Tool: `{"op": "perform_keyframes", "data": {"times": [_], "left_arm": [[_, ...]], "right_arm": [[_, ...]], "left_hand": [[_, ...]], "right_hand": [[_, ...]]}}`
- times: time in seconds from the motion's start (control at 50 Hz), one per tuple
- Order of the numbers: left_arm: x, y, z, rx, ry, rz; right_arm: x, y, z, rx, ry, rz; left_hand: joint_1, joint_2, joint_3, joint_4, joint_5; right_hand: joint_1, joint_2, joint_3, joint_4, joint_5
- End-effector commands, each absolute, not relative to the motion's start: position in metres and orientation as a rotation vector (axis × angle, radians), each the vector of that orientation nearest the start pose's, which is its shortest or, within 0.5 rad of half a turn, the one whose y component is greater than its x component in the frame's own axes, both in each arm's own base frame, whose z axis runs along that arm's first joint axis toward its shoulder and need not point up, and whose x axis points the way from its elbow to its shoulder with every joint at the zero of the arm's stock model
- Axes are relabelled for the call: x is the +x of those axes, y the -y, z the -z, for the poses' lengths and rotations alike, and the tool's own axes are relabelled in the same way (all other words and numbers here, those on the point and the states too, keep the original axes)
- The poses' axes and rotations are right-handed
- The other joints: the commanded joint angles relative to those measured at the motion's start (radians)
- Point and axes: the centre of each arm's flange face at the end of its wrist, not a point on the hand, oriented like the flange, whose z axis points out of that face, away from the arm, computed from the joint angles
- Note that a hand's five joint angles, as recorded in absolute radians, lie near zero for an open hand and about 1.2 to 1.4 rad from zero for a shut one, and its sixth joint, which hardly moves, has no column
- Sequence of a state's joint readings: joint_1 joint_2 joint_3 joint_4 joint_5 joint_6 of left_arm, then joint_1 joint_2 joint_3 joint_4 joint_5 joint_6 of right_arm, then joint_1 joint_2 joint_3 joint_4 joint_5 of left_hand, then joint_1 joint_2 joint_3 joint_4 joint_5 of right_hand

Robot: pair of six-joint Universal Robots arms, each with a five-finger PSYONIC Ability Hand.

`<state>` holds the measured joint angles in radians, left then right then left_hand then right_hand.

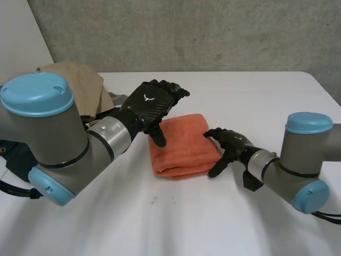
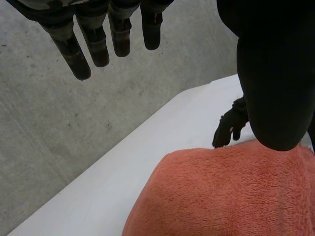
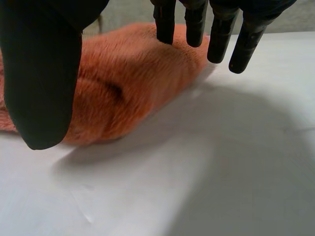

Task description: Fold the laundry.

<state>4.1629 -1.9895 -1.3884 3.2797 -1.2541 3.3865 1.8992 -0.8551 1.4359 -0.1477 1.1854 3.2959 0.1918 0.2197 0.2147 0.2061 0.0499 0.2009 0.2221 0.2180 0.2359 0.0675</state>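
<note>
A folded orange towel lies in the middle of the white table. My left hand hovers above the towel's left side, fingers straight and apart from the thumb, holding nothing. In the left wrist view the fingers reach out past the orange towel under the palm. My right hand stands at the towel's right edge, open, fingers relaxed. In the right wrist view its fingers hang just off the orange towel, the thumb in front of it, nothing pinched.
A heap of laundry, a tan garment on top and darker cloth beneath, lies at the table's far left behind my left arm. A grey wall stands behind the table. My right hand appears beyond the towel in the left wrist view.
</note>
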Motion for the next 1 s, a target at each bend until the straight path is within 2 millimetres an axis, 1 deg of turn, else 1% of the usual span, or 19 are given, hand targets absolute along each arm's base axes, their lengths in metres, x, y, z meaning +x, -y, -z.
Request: {"op": "perform_keyframes", "data": {"times": [0.02,0.06,0.14,0.16,0.22,0.24,0.3,0.42,0.5,0.6,0.66,0.68,0.72,0.74,0.8,0.82,0.88,0.9,1.0], "left_arm": [[-0.337,0.245,-0.234,1.382,-2.312,2.350],[-0.336,0.246,-0.234,1.379,-2.313,2.350],[-0.336,0.246,-0.234,1.379,-2.313,2.350],[-0.336,0.246,-0.234,1.379,-2.313,2.350],[-0.336,0.246,-0.234,1.379,-2.313,2.350],[-0.336,0.246,-0.234,1.379,-2.313,2.350],[-0.336,0.246,-0.234,1.378,-2.315,2.348],[-0.336,0.247,-0.235,1.374,-2.309,2.353],[-0.334,0.251,-0.236,1.359,-2.304,2.358],[-0.333,0.254,-0.239,1.347,-2.294,2.368],[-0.333,0.255,-0.240,1.344,-2.288,2.374],[-0.333,0.255,-0.240,1.343,-2.287,2.376],[-0.333,0.256,-0.241,1.340,-2.283,2.380],[-0.332,0.256,-0.241,1.336,-2.283,2.382],[-0.333,0.257,-0.242,1.337,-2.279,2.384],[-0.333,0.257,-0.242,1.336,-2.281,2.384],[-0.332,0.257,-0.241,1.335,-2.281,2.381],[-0.332,0.258,-0.240,1.334,-2.285,2.377],[-0.332,0.259,-0.235,1.337,-2.300,2.361]], "right_arm": [[0.297,0.304,-0.102,-0.491,-2.145,1.256],[0.302,0.303,-0.103,-0.502,-2.132,1.256],[0.309,0.306,-0.101,-0.493,-2.118,1.258],[0.311,0.310,-0.099,-0.473,-2.114,1.255],[0.314,0.317,-0.098,-0.441,-2.102,1.255],[0.316,0.323,-0.097,-0.421,-2.092,1.261],[0.319,0.335,-0.100,-0.391,-2.073,1.295],[0.318,0.362,-0.117,-0.315,-2.063,1.467],[0.308,0.395,-0.128,-0.239,-2.059,1.594],[0.260,0.452,-0.142,-0.145,-2.103,1.758],[0.243,0.471,-0.145,-0.135,-2.118,1.858],[0.231,0.484,-0.148,-0.132,-2.122,1.922],[0.212,0.497,-0.150,-0.122,-2.139,1.983],[0.193,0.510,-0.150,-0.114,-2.158,2.042],[0.166,0.524,-0.151,-0.108,-2.182,2.117],[0.151,0.531,-0.150,-0.108,-2.196,2.159],[0.127,0.540,-0.150,-0.106,-2.222,2.218],[0.111,0.544,-0.150,-0.105,-2.243,2.251],[0.074,0.552,-0.148,-0.103,-2.294,2.304]], "left_hand": [[0.036,0.008,0.014,0.022,0.004],[0.036,0.008,0.014,0.022,0.004],[0.036,0.008,0.014,0.022,0.004],[0.036,0.008,0.014,0.022,0.004],[0.036,0.008,0.014,0.022,0.004],[0.036,0.008,0.014,0.022,0.004],[0.036,0.008,0.014,0.022,0.004],[0.036,0.008,0.014,0.022,0.004],[0.036,0.008,0.014,0.022,0.004],[0.036,0.008,0.014,0.022,0.004],[0.036,0.008,0.014,0.022,0.004],[0.036,0.008,0.014,0.022,0.004],[0.036,0.008,0.014,0.022,0.004],[0.036,0.008,0.014,0.022,0.004],[0.039,0.011,0.016,0.025,0.007],[0.039,0.011,0.016,0.025,0.007],[0.036,0.008,0.014,0.022,0.004],[0.036,0.008,0.014,0.022,0.004],[0.036,0.008,0.014,0.022,0.004]], "right_hand": [[0.107,0.086,0.090,0.072,0.066],[0.142,0.121,0.125,0.107,0.101],[0.359,0.338,0.342,0.324,0.318],[0.493,0.472,0.476,0.458,0.452],[0.688,0.667,0.671,0.653,0.647],[0.889,0.868,0.872,0.854,0.848],[1.195,1.173,1.178,1.160,1.153],[1.195,1.174,1.178,1.160,1.154],[1.195,1.174,1.178,1.160,1.154],[1.195,1.174,1.178,1.160,1.154],[1.195,1.174,1.178,1.160,1.154],[1.195,1.174,1.178,1.160,1.154],[1.195,1.174,1.178,1.160,1.154],[1.195,1.174,1.178,1.160,1.154],[1.195,1.174,1.178,1.160,1.154],[1.195,1.174,1.178,1.160,1.154],[1.195,1.174,1.178,1.160,1.154],[1.195,1.174,1.178,1.160,1.154],[1.195,1.174,1.178,1.160,1.154]]}}
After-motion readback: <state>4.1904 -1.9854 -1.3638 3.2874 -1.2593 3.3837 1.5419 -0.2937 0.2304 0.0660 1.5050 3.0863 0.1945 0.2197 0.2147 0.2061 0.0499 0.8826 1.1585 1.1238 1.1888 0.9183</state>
